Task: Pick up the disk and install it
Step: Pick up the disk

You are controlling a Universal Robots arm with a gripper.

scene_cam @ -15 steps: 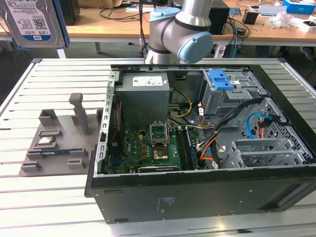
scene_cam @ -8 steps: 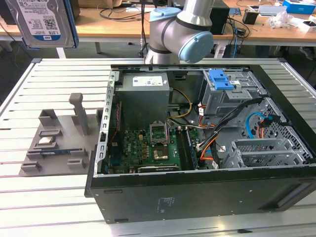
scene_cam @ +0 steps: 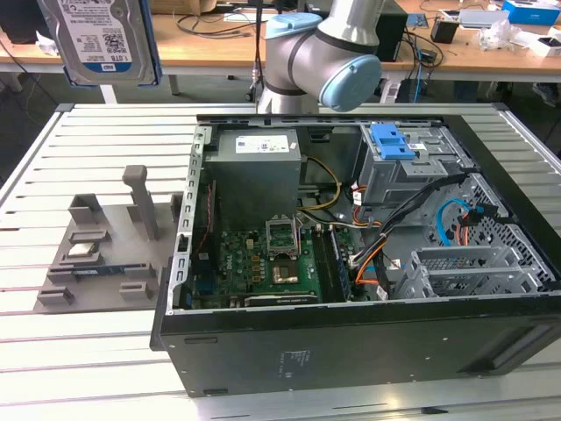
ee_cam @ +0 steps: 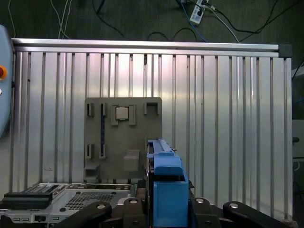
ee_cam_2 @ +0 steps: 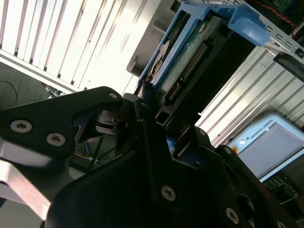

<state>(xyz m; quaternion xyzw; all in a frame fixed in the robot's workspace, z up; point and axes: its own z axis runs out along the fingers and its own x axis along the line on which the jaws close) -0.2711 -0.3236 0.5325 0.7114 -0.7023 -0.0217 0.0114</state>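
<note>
One disk (scene_cam: 101, 39), clamped in the gripper (ee_cam_2: 151, 110): jaws closed on its blue caddy edge, long axis running straight out from the fingers in the second wrist view. Exterior view: it hangs label-out, high over the table (scene_cam: 88, 351) at that view's far left, well apart from the drive cage (scene_cam: 405, 171) inside the open computer case (scene_cam: 351, 351).

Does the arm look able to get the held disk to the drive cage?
Probably yes: the pincer holds the disk, the case lies open on its side, though cables run beside the drive cage.
</note>
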